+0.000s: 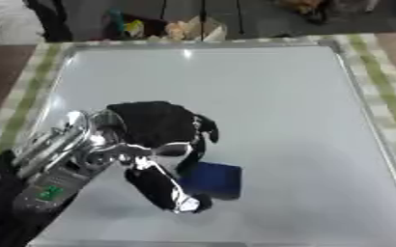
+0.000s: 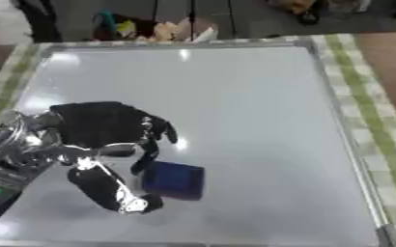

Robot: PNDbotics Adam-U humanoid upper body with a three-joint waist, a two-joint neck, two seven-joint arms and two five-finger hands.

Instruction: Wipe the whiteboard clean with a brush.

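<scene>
In the left eye view my left hand [image 1: 155, 140] comes from the lower left, fingers and thumb open near the blue brush [image 1: 211, 179] on the whiteboard [image 1: 269, 96]. In the right eye view the brush lies on the board's near part, not yet touching my thumb [image 2: 108, 190].

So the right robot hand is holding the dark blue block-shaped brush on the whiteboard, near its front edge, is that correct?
Not quite: neither hand holds it yet; reaching for it is the left robot hand, entering from the view's left side, as the left eye view shows. Its fingers are open near the dark blue block-shaped brush on the white metal-framed whiteboard, near its front edge.
</scene>
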